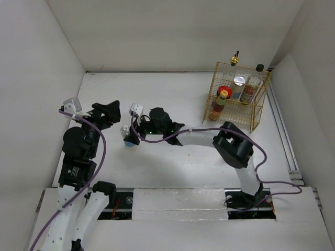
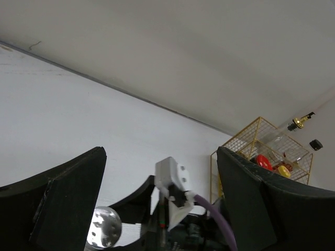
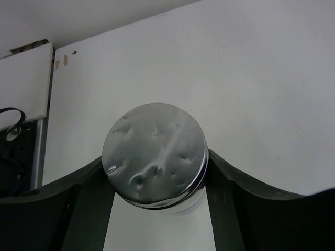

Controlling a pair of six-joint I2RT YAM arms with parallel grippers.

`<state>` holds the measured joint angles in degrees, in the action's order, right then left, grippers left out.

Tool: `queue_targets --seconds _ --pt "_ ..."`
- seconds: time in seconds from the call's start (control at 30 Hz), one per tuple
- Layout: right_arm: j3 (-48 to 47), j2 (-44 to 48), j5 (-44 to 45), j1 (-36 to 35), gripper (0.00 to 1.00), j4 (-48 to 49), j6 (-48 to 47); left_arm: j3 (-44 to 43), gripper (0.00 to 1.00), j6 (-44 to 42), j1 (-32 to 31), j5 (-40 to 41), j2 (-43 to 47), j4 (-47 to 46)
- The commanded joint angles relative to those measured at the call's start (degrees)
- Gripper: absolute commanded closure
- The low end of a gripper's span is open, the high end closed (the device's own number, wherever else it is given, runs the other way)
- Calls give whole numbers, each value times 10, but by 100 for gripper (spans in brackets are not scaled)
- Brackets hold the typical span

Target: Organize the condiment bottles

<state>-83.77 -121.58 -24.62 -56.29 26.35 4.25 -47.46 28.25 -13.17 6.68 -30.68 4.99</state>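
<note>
My right gripper (image 1: 129, 138) reaches far to the left and is shut on a silver-lidded, blue-labelled bottle (image 1: 127, 135). In the right wrist view both fingers press the sides of its dented silver lid (image 3: 153, 149), with the right gripper (image 3: 155, 166) around it. My left gripper (image 1: 115, 115) is open and empty just left of that bottle. Its view shows the lid (image 2: 103, 228) low between its wide-apart fingers (image 2: 68, 198). The other bottles stand in the gold wire basket (image 1: 256, 111): a red-lidded jar (image 1: 224, 90), a yellow-capped red-labelled bottle (image 1: 219, 105), a silver-lidded one (image 1: 239, 81), a black-capped clear one (image 1: 253, 88) and a gold-capped one (image 1: 234, 59).
The basket stands at the far right against the right wall, and also shows in the left wrist view (image 2: 246, 140). White walls close the table on the left, back and right. The right arm's forearm (image 1: 199, 137) stretches across the middle of the table.
</note>
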Motion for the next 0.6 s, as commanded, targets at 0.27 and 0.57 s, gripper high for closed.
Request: queue_targets --seconds 0.27,0.57 --pt "252 434 131 150 62 78 22 4 17 -7 -5 -7 4 -28" --pt "390 693 292 307 62 -44 50 4 17 -7 -5 -21 -11 -28"
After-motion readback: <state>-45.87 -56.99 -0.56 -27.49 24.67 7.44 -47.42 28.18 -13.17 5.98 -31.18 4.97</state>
